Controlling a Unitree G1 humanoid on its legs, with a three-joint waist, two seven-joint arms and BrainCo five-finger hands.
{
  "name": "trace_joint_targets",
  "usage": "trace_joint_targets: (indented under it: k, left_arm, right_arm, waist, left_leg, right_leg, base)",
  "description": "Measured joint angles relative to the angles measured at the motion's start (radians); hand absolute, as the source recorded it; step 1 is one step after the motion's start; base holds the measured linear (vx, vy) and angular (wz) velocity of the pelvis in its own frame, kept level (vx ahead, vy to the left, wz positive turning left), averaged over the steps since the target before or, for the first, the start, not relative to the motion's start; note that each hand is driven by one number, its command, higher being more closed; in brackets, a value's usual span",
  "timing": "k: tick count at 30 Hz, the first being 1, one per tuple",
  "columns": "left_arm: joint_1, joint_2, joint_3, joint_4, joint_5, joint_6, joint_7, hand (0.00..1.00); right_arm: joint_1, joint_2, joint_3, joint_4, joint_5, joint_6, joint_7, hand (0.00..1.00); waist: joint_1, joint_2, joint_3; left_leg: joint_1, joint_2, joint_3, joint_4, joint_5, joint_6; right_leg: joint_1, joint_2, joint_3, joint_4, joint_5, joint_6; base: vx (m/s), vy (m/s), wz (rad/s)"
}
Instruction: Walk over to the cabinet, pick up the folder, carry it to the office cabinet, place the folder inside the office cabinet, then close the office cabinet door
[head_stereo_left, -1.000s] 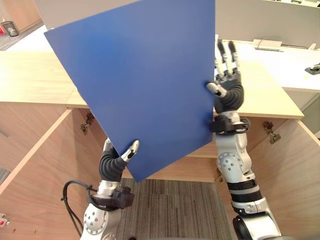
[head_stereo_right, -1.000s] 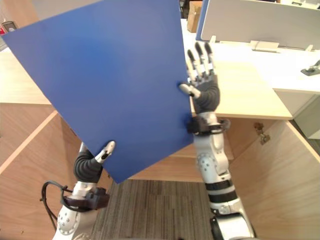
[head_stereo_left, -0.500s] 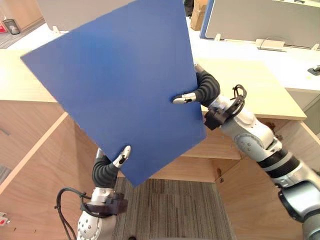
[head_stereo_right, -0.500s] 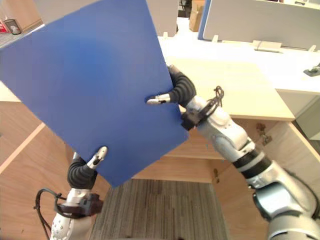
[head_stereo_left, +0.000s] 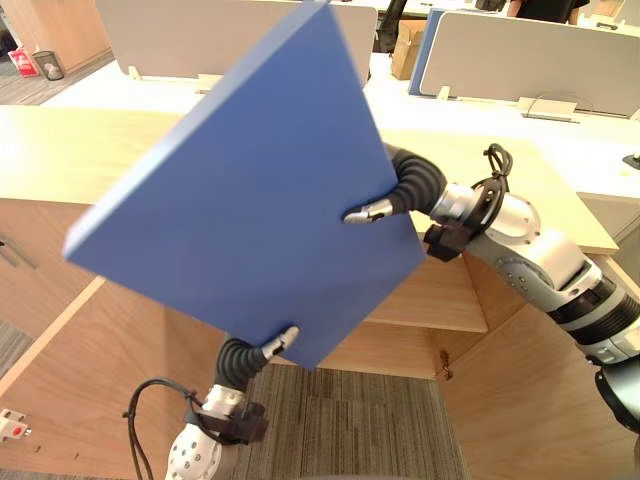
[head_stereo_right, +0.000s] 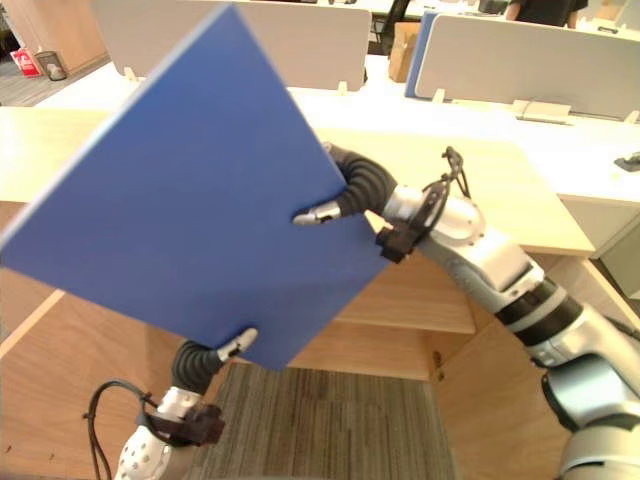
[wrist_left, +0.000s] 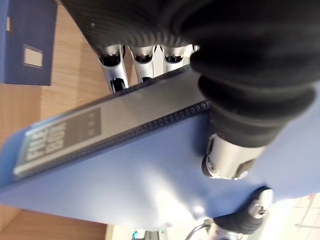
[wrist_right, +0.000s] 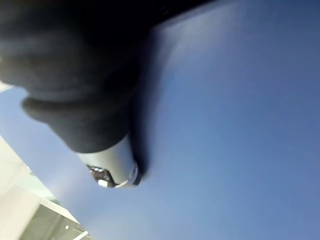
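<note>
I see the blue folder (head_stereo_left: 250, 200) held up in the air in front of the office cabinet (head_stereo_left: 440, 300), tilted, its broad face toward the head camera and one corner pointing to 12 o'clock. The left robot hand (head_stereo_left: 268, 348) grips the folder's corner at 6 o'clock. In its wrist view the thumb (wrist_left: 225, 155) lies on the blue face and the fingers (wrist_left: 117, 75) sit on the far side of the grey labelled spine, so it is pinching the folder. The right robot hand (head_stereo_left: 390, 203) holds the edge at 3 o'clock with its thumb (wrist_right: 112, 167) pressed on the blue face. Its fingers are hidden behind the folder. The cabinet stands open below its pale wooden top (head_stereo_left: 60, 150), with one door (head_stereo_left: 90, 400) at 8 o'clock and the other door (head_stereo_left: 530, 400) at 4 o'clock. Striped carpet (head_stereo_left: 340, 420) shows at 6 o'clock, and grey partition screens (head_stereo_left: 520, 60) stand at 1 o'clock.
</note>
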Motion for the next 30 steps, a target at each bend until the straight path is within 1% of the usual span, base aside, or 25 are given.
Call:
trace_joint_targets:
  k: [1, 2, 3, 5, 6, 7, 9, 11, 13, 14, 15, 16, 17, 18, 19, 20, 21, 22, 23, 24, 25, 26, 28, 30]
  left_arm:
    - [-0.011, 0.006, -0.003, 0.060, -0.026, 0.014, -0.047, 0.00]
    - [-0.027, 0.011, -0.009, 0.120, -0.094, 0.033, -0.094, 0.00]
    - [-0.037, 0.016, -0.015, 0.151, -0.159, 0.046, -0.110, 0.00]
    - [-0.078, 0.024, -0.033, 0.282, -0.337, 0.057, -0.148, 0.00]
    - [-0.104, 0.023, -0.044, 0.355, -0.452, 0.062, -0.159, 0.00]
    - [-0.113, 0.023, -0.047, 0.383, -0.490, 0.066, -0.159, 0.00]
    - [-0.138, 0.024, -0.048, 0.447, -0.570, 0.076, -0.161, 0.00]
    - [-0.154, 0.024, -0.048, 0.499, -0.591, 0.079, -0.169, 0.00]
    - [-0.164, 0.023, -0.047, 0.565, -0.583, 0.098, -0.179, 0.00]
    - [-0.161, 0.018, -0.044, 0.600, -0.501, 0.115, -0.175, 0.00]
    - [-0.161, 0.017, -0.041, 0.627, -0.444, 0.134, -0.166, 0.00]
    - [-0.159, 0.006, -0.036, 0.707, -0.368, 0.179, -0.148, 0.00]
    - [-0.153, -0.016, -0.018, 0.817, -0.342, 0.216, -0.128, 0.00]
    - [-0.153, -0.026, -0.005, 0.864, -0.342, 0.231, -0.120, 0.00]
    - [-0.147, -0.048, 0.029, 0.938, -0.334, 0.250, -0.104, 0.00]
    - [-0.142, -0.077, 0.087, 0.980, -0.318, 0.256, -0.080, 0.00]
    - [-0.142, -0.094, 0.126, 0.993, -0.304, 0.256, -0.070, 0.00]
    - [-0.149, -0.127, 0.197, 1.007, -0.275, 0.250, -0.039, 0.00]
    - [-0.167, -0.149, 0.242, 1.027, -0.214, 0.234, 0.024, 0.00]
    - [-0.176, -0.158, 0.259, 1.039, -0.171, 0.225, 0.056, 0.00]
    - [-0.193, -0.171, 0.291, 1.064, -0.074, 0.211, 0.110, 0.00]
    - [-0.206, -0.177, 0.322, 1.090, -0.018, 0.206, 0.139, 0.00]
    - [-0.211, -0.179, 0.371, 1.149, 0.016, 0.204, 0.172, 0.00]
    - [-0.234, -0.183, 0.419, 1.212, 0.055, 0.204, 0.201, 0.00]
  right_arm:
    - [0.028, 0.006, 0.000, -0.014, -0.047, 0.007, 0.006, 1.00]
    - [0.056, 0.030, 0.000, -0.018, -0.097, 0.021, 0.006, 1.00]
    - [0.071, 0.044, 0.000, -0.018, -0.126, 0.027, -0.002, 1.00]
    - [0.121, 0.099, 0.000, -0.018, -0.211, 0.045, -0.026, 1.00]
    - [0.142, 0.137, 0.000, -0.017, -0.277, 0.047, -0.050, 1.00]
    - [0.150, 0.157, 0.000, -0.015, -0.314, 0.048, -0.065, 1.00]
    - [0.160, 0.215, 0.000, -0.011, -0.397, 0.051, -0.083, 1.00]
    - [0.190, 0.239, 0.000, -0.010, -0.429, 0.051, -0.091, 1.00]
    - [0.237, 0.263, 0.001, -0.002, -0.465, 0.051, -0.093, 1.00]
    - [0.261, 0.279, 0.002, -0.002, -0.502, 0.051, -0.093, 1.00]
    - [0.265, 0.288, 0.002, -0.002, -0.506, 0.051, -0.092, 1.00]
    - [0.265, 0.319, -0.001, -0.002, -0.508, 0.042, -0.091, 1.00]
    - [0.268, 0.361, -0.001, -0.005, -0.512, 0.021, -0.092, 1.00]
    - [0.272, 0.384, 0.000, -0.006, -0.517, 0.008, -0.093, 1.00]
    - [0.289, 0.418, 0.004, -0.005, -0.556, -0.022, -0.101, 1.00]
    - [0.308, 0.437, 0.020, 0.011, -0.619, -0.044, -0.109, 1.00]
    - [0.315, 0.440, 0.039, 0.029, -0.651, -0.055, -0.114, 1.00]
    - [0.320, 0.443, 0.096, 0.082, -0.724, -0.062, -0.124, 1.00]
    - [0.330, 0.443, 0.159, 0.138, -0.823, -0.061, -0.135, 1.00]
    - [0.337, 0.443, 0.188, 0.164, -0.870, -0.061, -0.136, 1.00]
    - [0.351, 0.443, 0.247, 0.209, -0.929, -0.060, -0.134, 1.00]
    - [0.377, 0.445, 0.282, 0.239, -0.950, -0.061, -0.131, 1.00]
    - [0.397, 0.476, 0.279, 0.296, -0.988, -0.067, -0.137, 1.00]
    - [0.397, 0.513, 0.267, 0.414, -1.056, -0.073, -0.138, 1.00]
  waist:
    - [-0.001, 0.001, -0.013]
    - [0.000, 0.002, -0.015]
    - [0.000, 0.003, -0.015]
    - [-0.001, 0.004, -0.016]
    - [-0.002, 0.005, -0.015]
    - [-0.003, 0.005, -0.015]
    - [-0.019, 0.006, -0.015]
    - [-0.020, 0.007, -0.014]
    - [-0.015, 0.009, -0.012]
    - [-0.016, 0.010, -0.012]
    - [-0.018, 0.010, -0.012]
    - [-0.023, 0.012, -0.011]
    - [-0.032, 0.013, -0.010]
    - [-0.037, 0.013, -0.010]
    - [-0.039, 0.013, -0.009]
    - [-0.036, 0.013, -0.009]
    - [-0.032, 0.013, -0.008]
    - [-0.021, 0.013, -0.008]
    - [-0.009, 0.013, -0.007]
    - [-0.004, 0.012, -0.006]
    - [0.000, 0.013, -0.002]
    - [0.002, 0.014, 0.002]
    - [-0.008, 0.018, 0.020]
    - [-0.005, 0.026, 0.044]
  left_leg:
    - [-0.008, 0.000, 0.001, 0.001, 0.000, 0.000]
    - [-0.008, 0.000, 0.003, 0.002, 0.001, -0.001]
    - [-0.008, 0.000, 0.004, 0.002, 0.001, -0.001]
    - [-0.008, 0.002, 0.015, 0.001, 0.002, -0.001]
    - [-0.008, 0.003, 0.026, 0.001, 0.002, -0.001]
    - [-0.009, 0.003, 0.027, 0.001, 0.003, -0.001]
    - [-0.009, 0.003, 0.032, 0.001, 0.003, -0.001]
    - [-0.010, 0.003, 0.032, 0.001, 0.003, -0.001]
    - [-0.013, 0.004, 0.031, 0.001, 0.003, -0.001]
    - [-0.019, 0.005, 0.032, 0.001, 0.003, -0.001]
    - [-0.023, 0.005, 0.032, 0.002, 0.003, -0.001]
    - [-0.024, 0.007, 0.040, 0.002, 0.003, -0.001]
    - [-0.023, 0.010, 0.046, 0.002, 0.003, -0.001]
    - [-0.024, 0.012, 0.047, 0.002, 0.003, -0.002]
    - [-0.024, 0.013, 0.048, 0.002, 0.002, -0.002]
    - [-0.024, 0.014, 0.048, 0.002, 0.002, -0.002]
    - [-0.024, 0.014, 0.047, 0.002, 0.002, -0.002]
    - [-0.024, 0.013, 0.046, 0.002, 0.002, -0.002]
    - [-0.025, 0.013, 0.044, 0.003, 0.002, -0.002]
    - [-0.026, 0.013, 0.043, 0.003, 0.002, -0.002]
    - [-0.028, 0.013, 0.039, 0.004, 0.003, -0.001]
    - [-0.035, 0.013, 0.034, 0.006, 0.003, -0.001]
    - [-0.042, 0.013, 0.031, 0.006, 0.007, -0.002]
    - [-0.045, 0.011, 0.027, 0.003, 0.012, -0.003]
  right_leg:
    - [-0.010, 0.000, 0.001, 0.001, 0.000, 0.000]
    - [-0.011, 0.000, 0.003, 0.002, 0.000, 0.000]
    - [-0.011, 0.000, 0.004, 0.002, 0.000, 0.000]
    - [-0.019, 0.001, 0.016, 0.003, 0.004, 0.002]
    - [-0.025, 0.003, 0.026, 0.003, 0.007, 0.002]
    - [-0.025, 0.002, 0.027, 0.004, 0.007, 0.002]
    - [-0.030, 0.002, 0.031, 0.004, 0.008, 0.002]
    - [-0.031, 0.003, 0.033, 0.003, 0.008, 0.002]
    - [-0.033, 0.005, 0.033, 0.002, 0.008, 0.001]
    - [-0.039, 0.006, 0.033, 0.002, 0.009, 0.001]
    - [-0.044, 0.006, 0.034, 0.002, 0.009, 0.000]
    - [-0.050, 0.009, 0.043, 0.002, 0.011, -0.002]
    - [-0.054, 0.012, 0.051, 0.002, 0.011, -0.002]
    - [-0.056, 0.013, 0.052, 0.002, 0.011, -0.003]
    - [-0.056, 0.015, 0.052, 0.001, 0.012, -0.003]
    - [-0.056, 0.015, 0.052, 0.000, 0.012, -0.003]
    - [-0.056, 0.015, 0.052, 0.000, 0.012, -0.004]
    - [-0.056, 0.014, 0.052, -0.001, 0.013, -0.005]
    - [-0.055, 0.014, 0.052, -0.001, 0.013, -0.006]
    - [-0.055, 0.014, 0.052, -0.001, 0.014, -0.006]
    - [-0.055, 0.014, 0.050, -0.001, 0.014, -0.006]
    - [-0.058, 0.014, 0.047, -0.001, 0.014, -0.007]
    - [-0.061, 0.015, 0.044, -0.005, 0.018, -0.007]
    - [-0.062, 0.015, 0.037, -0.010, 0.023, -0.006]
  base:
    - [0.00, 0.000, -0.03]
    - [0.00, 0.000, -0.04]
    - [0.00, 0.000, -0.08]
    - [-0.01, 0.013, -0.17]
    - [-0.02, 0.021, -0.19]
    - [-0.03, 0.033, -0.14]
    - [-0.03, 0.031, -0.05]
    - [-0.01, 0.014, -0.02]
    - [0.00, 0.000, 0.00]
    - [0.00, 0.000, 0.00]
    - [0.00, 0.014, -0.08]
    - [0.01, 0.012, -0.18]
    - [0.01, 0.009, -0.19]
    - [0.01, 0.003, -0.13]
    - [0.00, 0.000, 0.00]
    - [0.00, 0.000, 0.00]
    - [0.00, 0.000, 0.00]
    - [-0.04, 0.021, 0.02]
    - [-0.04, 0.022, 0.02]
    - [-0.04, 0.022, 0.04]
    - [-0.04, 0.019, 0.07]
    - [-0.04, 0.020, 0.08]
    - [-0.01, 0.008, 0.03]
    - [-0.01, 0.007, 0.05]
